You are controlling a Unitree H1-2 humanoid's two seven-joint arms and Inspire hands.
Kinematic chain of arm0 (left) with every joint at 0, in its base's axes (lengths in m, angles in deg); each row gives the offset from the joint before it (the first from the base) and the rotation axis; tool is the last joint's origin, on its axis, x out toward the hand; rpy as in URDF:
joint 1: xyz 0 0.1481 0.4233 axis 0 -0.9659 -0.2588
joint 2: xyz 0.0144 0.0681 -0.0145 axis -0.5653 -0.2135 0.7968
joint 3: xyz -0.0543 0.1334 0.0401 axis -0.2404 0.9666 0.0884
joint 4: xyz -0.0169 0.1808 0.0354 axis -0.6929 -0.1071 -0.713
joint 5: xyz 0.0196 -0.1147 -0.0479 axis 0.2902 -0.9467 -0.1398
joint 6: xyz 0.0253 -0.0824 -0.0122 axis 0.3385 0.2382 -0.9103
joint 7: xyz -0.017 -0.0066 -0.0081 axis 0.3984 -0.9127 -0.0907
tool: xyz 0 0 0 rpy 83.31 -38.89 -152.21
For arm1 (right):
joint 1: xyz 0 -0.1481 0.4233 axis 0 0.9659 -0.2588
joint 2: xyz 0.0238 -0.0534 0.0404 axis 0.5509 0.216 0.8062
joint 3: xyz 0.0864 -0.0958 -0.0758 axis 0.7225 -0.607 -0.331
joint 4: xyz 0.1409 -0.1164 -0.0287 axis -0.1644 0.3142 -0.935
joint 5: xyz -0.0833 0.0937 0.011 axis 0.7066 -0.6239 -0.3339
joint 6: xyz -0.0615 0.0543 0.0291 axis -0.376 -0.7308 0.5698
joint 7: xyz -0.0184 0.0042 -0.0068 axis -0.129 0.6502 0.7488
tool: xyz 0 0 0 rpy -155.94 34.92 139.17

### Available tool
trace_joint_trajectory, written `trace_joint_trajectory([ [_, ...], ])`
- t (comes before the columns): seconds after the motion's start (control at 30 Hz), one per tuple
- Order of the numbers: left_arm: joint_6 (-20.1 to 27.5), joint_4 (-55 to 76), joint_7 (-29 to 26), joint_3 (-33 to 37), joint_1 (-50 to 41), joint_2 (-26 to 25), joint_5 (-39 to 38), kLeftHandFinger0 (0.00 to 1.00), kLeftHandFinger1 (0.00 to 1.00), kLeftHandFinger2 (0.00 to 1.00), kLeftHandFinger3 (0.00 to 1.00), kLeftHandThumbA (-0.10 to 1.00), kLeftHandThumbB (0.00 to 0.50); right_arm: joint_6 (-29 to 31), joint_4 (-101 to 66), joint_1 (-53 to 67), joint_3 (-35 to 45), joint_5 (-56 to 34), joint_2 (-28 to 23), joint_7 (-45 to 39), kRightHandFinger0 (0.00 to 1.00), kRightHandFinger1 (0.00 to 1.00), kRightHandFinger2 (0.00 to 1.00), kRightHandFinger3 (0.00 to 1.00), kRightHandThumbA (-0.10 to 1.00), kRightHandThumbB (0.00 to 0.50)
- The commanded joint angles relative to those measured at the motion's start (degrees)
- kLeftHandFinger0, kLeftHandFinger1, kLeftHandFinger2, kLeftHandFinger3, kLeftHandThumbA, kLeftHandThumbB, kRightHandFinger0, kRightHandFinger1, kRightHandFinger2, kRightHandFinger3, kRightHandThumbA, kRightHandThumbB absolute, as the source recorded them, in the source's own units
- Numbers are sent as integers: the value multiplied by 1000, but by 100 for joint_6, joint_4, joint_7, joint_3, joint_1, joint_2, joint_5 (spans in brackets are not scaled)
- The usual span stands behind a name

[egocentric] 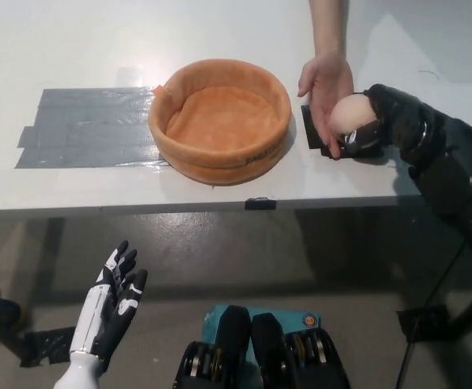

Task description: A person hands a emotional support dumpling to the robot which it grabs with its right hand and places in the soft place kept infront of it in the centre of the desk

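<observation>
Pale round dumpling [350, 116] up at right side of white desk [74, 49], just above black patch [321, 134] on desk top. Black right hand [367, 134] curled under & round dumpling from right side, fingers [350, 147] wrapped at its bottom edge, so gripping it. Person's hand [325, 85] pressed on dumpling's left side too, palm toward it, forearm [328, 24] coming down from top edge of pic. So dumpling squeezed between both hands, touching each. Black right arm [450, 174] running in from right, bent, crossing desk edge. Soft orange bowl-shaped bed [220, 121] in centre of desk, round w/ thick puffy rim, nothing inside it. Bed just left of person's hand, small gap between, not touching. Dumpling well outside bed, off to its right. Grey tape sheet [86, 127] flat on desk left of bed, bed's left rim sitting over tape's right edge. Small dark tab [261, 203] at desk's front edge, below bed. White left hand [110, 304] low at lower left, below desk level, well apart from everything on desk, holding nothing, fingers spread & pointing up, palm side dark. Resting there. Teal thing [256, 312] w/ small round badge on floor near bottom middle; can't tell what it is. Floor under desk dark & grey, cable at far right down low.
</observation>
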Motion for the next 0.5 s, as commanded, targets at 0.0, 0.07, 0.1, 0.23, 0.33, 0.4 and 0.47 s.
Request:
trace_joint_trajectory([
  [0.0,17,166,6,29,104,-28,10,1000,1000,1000,1000,780,0,1007,-219,24,726,-292,49,1568,0,451,868,666,-100,175],
  [0.07,7,159,1,25,114,-17,3,1000,1000,1000,1000,779,0,1208,-390,56,950,-404,57,1619,0,418,811,755,-100,150],
  [0.1,-7,150,-15,31,131,-14,39,1000,1000,1000,1000,781,0,1270,-491,51,1059,-438,56,1640,1,459,820,819,-100,139],
  [0.23,-16,165,0,45,129,-37,66,1000,1000,1000,1000,787,0,1047,-1324,149,1671,-627,151,1659,23,524,875,970,-100,156],
  [0.33,-4,145,-5,44,133,-43,79,1000,1000,1000,1000,793,0,741,-2528,233,2016,-635,211,1561,36,527,880,981,-100,182],
  [0.4,-14,143,8,40,140,-49,58,1000,1000,1000,1000,797,0,569,-2916,222,2122,-656,241,1442,7,505,892,963,-100,203],
  [0.47,-4,132,-2,43,153,-44,71,1000,1000,1000,1000,799,0,771,-3299,184,2206,-712,232,1347,0,468,825,870,-100,214],
])
